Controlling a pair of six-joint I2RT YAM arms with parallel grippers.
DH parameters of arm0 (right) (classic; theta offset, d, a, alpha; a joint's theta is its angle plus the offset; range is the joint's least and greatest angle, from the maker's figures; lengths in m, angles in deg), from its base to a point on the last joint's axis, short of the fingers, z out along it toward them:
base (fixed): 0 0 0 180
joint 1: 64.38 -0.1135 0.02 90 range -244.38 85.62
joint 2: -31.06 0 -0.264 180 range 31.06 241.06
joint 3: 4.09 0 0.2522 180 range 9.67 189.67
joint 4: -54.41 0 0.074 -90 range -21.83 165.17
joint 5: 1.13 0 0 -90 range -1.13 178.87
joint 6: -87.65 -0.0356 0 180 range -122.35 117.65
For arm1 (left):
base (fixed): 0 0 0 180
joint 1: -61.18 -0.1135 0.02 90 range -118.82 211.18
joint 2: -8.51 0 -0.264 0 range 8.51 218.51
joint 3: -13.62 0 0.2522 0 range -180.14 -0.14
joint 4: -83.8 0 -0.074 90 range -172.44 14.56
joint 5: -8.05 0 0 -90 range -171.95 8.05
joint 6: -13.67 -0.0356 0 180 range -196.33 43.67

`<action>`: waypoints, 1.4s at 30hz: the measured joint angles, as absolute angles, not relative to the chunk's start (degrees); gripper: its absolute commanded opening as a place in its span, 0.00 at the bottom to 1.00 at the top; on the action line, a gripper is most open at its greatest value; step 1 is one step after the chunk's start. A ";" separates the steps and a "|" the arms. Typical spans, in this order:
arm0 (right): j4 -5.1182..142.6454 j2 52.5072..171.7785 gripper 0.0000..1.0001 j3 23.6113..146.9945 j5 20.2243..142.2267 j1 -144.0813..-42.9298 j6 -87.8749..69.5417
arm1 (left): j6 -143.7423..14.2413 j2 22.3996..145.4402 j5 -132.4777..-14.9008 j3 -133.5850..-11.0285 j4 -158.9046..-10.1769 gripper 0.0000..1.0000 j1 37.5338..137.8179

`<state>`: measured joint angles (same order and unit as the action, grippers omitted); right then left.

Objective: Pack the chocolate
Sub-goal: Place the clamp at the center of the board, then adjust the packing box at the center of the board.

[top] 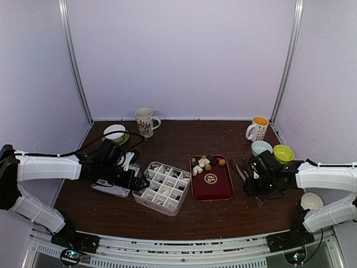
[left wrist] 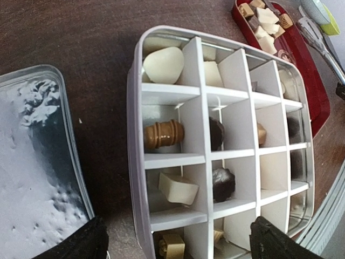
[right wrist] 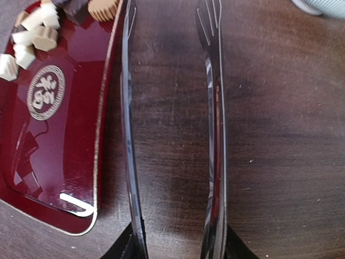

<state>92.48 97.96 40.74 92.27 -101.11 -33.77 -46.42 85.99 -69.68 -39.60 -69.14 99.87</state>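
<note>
The left gripper [left wrist: 178, 243] hangs with its fingers spread about as wide as they go and nothing between them. One finger is over the lid [left wrist: 32, 162] and the other over the box [left wrist: 136, 162], likely waiting to steady the box or fetch the lid later. The lid lies flat just beside the box, off so the cells stay reachable.

The box sits open on the worktop [right wrist: 280, 162]. Several cells already hold one piece each, cream, tan and dark, and others look empty, so packing seems only partly done.

Right of it is the tray [right wrist: 59, 162], with the rest of the chocolate [top: 202, 163] bunched at its far end, loose and easy to pick from.

Next come the tongs [right wrist: 213, 135]. The right gripper [right wrist: 178, 248] is part-closed around their handle end, a finger outside each arm, so squeezing would pinch the tips. The tips stand apart and empty beside the tray's edge, pointing toward the pile — my guess is they are lined up to take a piece.
</note>
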 measured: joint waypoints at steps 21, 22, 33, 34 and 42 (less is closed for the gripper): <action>92.37 101.61 0.75 45.09 89.12 -100.78 -32.33 | -42.42 82.97 -80.56 -39.49 -65.31 0.64 99.85; 92.33 101.10 0.74 45.63 88.79 -101.11 -32.11 | -42.05 81.88 -81.07 -38.86 -65.20 0.61 99.74; 87.83 105.34 0.70 54.70 81.58 -110.97 -33.29 | -39.95 70.05 -86.00 -33.98 -64.35 0.00 92.75; 87.28 106.68 0.69 55.36 81.12 -111.97 -33.75 | -39.97 70.55 -86.00 -33.98 -64.33 0.00 92.46; 82.89 116.25 0.69 58.33 77.69 -119.47 -37.86 | -41.44 78.90 -84.02 -33.98 -64.83 0.00 92.22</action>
<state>82.89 116.25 58.33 77.69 -119.47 -37.86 -41.44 78.90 -84.02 -33.98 -64.83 92.22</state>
